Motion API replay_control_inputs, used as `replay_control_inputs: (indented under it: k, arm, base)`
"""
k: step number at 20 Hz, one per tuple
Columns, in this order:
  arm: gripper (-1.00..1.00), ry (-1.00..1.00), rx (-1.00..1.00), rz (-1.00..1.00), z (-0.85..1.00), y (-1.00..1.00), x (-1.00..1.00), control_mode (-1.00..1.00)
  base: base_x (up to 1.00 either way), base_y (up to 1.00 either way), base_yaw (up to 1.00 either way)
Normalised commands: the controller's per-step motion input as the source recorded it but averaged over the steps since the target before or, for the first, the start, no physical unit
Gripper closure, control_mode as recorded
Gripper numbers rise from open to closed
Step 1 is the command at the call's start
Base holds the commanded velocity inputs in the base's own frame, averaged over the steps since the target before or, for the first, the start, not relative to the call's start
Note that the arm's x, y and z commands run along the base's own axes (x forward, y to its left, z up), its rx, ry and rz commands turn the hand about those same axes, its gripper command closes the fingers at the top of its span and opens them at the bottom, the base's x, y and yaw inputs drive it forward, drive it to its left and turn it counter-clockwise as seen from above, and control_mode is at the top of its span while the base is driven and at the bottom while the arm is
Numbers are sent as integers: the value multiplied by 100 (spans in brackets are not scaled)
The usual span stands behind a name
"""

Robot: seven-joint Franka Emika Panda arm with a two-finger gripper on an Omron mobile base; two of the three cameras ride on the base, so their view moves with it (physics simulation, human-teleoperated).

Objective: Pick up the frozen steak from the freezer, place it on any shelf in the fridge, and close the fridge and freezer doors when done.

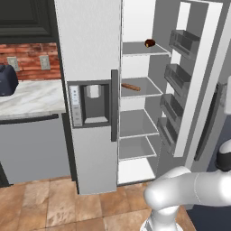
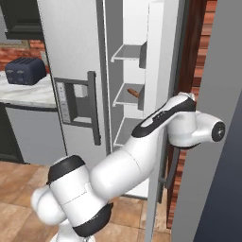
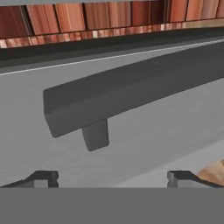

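Room: brick wall, tiled floor [image 1: 49, 203], marble worktop [image 1: 27, 97] with toaster [image 1: 6, 80].
Fridge door [image 1: 198, 81]: open.
Steak [image 1: 131, 87]: on fridge shelf [image 1: 142, 90].
Arm: reaching behind open door.
Tool [image 3: 112, 177]: spread wide, empty, facing door handle [image 3: 131, 92].

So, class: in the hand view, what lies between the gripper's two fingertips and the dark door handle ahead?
Nothing: in the hand view, bare grey door panel separates the open gripper from the door handle.

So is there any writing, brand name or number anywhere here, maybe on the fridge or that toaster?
None that can be read.
Dispenser panel on the closed fridge door: small button marks, too blurred to read.
Toaster: no lettering visible.
Door handle before the gripper: plain, no text.
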Motion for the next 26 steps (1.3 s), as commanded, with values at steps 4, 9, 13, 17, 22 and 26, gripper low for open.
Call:
replay_control_inputs:
  k: [4,9,13,17,22,26]
  arm:
    - [-100,-3,0,0,5,-73,0,-100]
    - [-100,0,0,0,0,-54,10,-100]
    - [-100,-3,-1,7,-21,-37,18,-100]
    - [-100,-18,-10,26,-45,-5,6,-100]
    - [-100,-26,-17,28,-60,0,21,-100]
    - [-100,-21,-12,21,-38,0,44,-100]
  base:
    - [0,0,0]
    - [0,0,0]
    - [0,0,0]
    - [0,0,0]
    - [0,0,0]
    - [0,0,0]
